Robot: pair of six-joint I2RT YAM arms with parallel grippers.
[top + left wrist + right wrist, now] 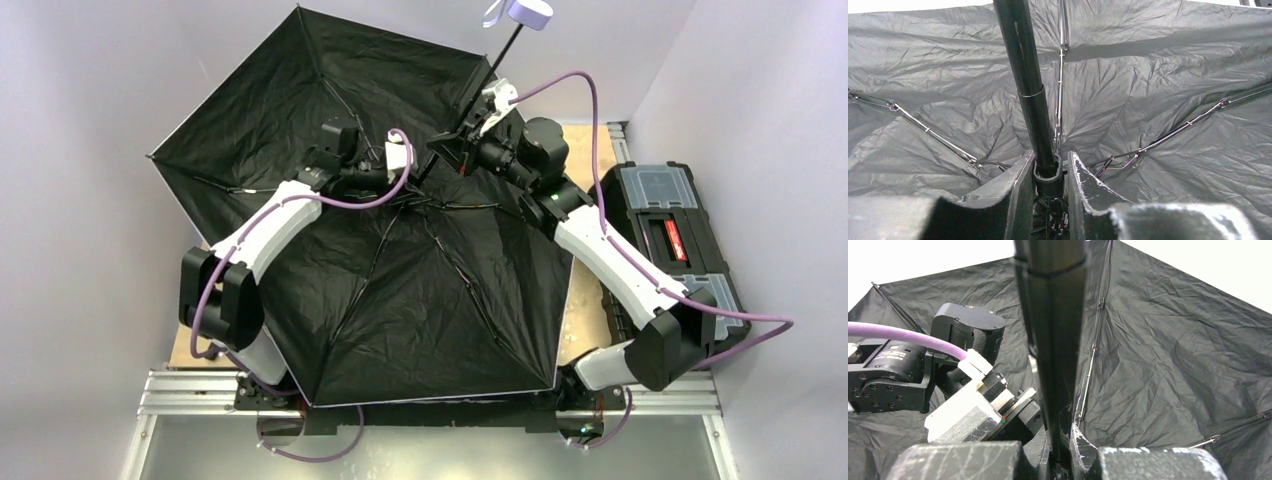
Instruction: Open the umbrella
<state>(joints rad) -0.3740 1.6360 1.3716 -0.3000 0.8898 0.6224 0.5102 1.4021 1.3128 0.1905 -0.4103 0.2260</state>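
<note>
Top external view: the umbrella [400, 290] lies canopy-down across the bench [585, 300], black inside facing up. Its panels are spread over most of the surface, and one edge overhangs on the left. Its shaft [507, 50] slants up and away to the lavender handle [530, 12], which sits in the air at the top edge, a little right of centre.

My left end effector [1048, 172] is narrowed onto the runner [1048, 182] at the hub, one finger on each side. My right end effector [1062, 442] is clamped on the shaft further up, toward the handle.

Risks, as I judge them:
- I cannot tell whether the runner has latched. If it has not, letting go would let the ribs [933, 134] fold back.
- Two grips on one thin shaft: any disagreement between my arms could bend or twist it.
- The purple cable [395, 190] at my left wrist loops over the hub and could hook a rib on withdrawal.
- The canopy's right edge lies near the toolbox [670, 230], so shifting could drag fabric against it.

View notes:
- Only top external gives the full canopy outline and the handle.
- Only left wrist shows finger contact at the runner, plus wrinkled, slack-looking fabric between ribs.
- Only right wrist shows how close my left wrist sits beside the shaft, which is a collision hazard.
</note>
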